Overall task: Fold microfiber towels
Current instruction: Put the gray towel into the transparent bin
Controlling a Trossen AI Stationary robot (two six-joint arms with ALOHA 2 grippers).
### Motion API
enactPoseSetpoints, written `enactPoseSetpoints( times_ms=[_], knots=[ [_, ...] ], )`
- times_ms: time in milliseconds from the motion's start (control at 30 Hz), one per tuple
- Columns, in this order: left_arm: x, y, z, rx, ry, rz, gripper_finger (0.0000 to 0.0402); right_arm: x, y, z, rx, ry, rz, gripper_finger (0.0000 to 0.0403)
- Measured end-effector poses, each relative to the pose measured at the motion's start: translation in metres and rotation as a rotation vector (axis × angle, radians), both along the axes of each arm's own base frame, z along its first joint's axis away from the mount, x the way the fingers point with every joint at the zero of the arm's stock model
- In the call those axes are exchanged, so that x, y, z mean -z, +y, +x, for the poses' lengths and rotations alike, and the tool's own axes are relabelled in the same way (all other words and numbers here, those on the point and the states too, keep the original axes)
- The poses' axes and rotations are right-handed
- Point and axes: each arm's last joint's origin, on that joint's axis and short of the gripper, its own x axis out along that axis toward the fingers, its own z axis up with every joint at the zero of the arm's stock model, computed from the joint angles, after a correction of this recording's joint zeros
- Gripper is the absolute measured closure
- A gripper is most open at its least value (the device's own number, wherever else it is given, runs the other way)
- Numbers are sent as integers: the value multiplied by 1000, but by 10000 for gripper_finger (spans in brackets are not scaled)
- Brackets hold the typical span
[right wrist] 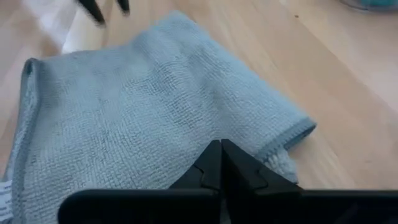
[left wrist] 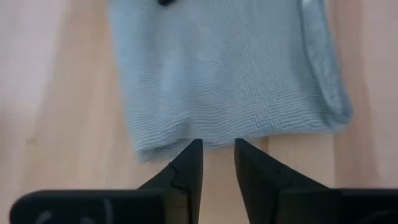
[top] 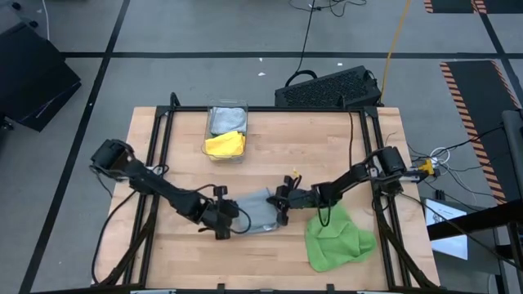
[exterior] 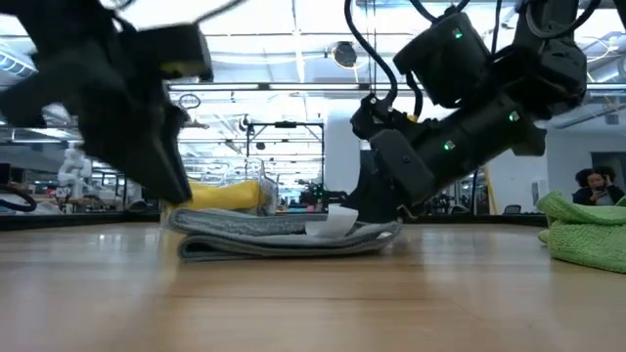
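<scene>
While both dark arms reach in toward its middle, the wooden bench [top: 163, 245] carries the towels and the bin, ringed by a black frame [top: 155, 139]. Largest of the loose things is the bright green towel [top: 337, 238], heaped in a rumpled pile toward the right near edge, well apart from the bin. At the bench's centre lies the grey towel [top: 260, 212], folded flat in layers, with a white tag [exterior: 335, 223] showing at its edge in the low view. Near the far edge stands the clear plastic bin [top: 213, 114], holding a yellow towel [top: 225, 144] at its near end and another pale grey one [top: 227, 119] behind it.

The left hand [left wrist: 217, 155] sits at the grey towel's left edge; its two fingers stand a narrow gap apart, their tips just at the cloth's hem, and the left wrist view shows nothing between them. The right hand [right wrist: 221, 155] rests on the towel's right side, its fingers pressed fully together, tips down against the top of the cloth near a stitched corner; whether any fabric is pinched between them cannot be told.

Beyond the bench, on the floor, lies a black keyboard-like unit [top: 327, 88].
</scene>
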Motion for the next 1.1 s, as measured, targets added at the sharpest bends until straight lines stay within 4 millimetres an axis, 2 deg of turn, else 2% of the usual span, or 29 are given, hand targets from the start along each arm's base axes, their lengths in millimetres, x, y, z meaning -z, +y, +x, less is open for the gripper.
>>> enactPoseSetpoints(
  times_ms=[167, 300, 433, 667, 833, 967, 1100],
  knots=[
    [-31, 2, -7, -66, -152, 20, 309, -31, 2, -1, -59, -85, -19, 402],
    [-39, -1, 3, -114, -315, -8, 309, -43, 9, -1, -89, -168, -27, 402],
    [-13, -3, 12, -100, -327, -63, 309, -41, 22, 3, -130, -277, -13, 402],
    [45, -2, 14, -179, -200, -80, 309, -8, 36, 13, -209, -269, -9, 403],
    [57, -4, 16, -173, -168, -80, 309, 21, 36, 13, -201, -181, -14, 403],
    [44, -3, 12, -146, -152, -118, 309, 27, 33, 12, -187, -129, 5, 403],
    [11, 4, 5, -131, -196, -129, 309, 6, 33, 12, -251, -155, 12, 403]
  ],
)
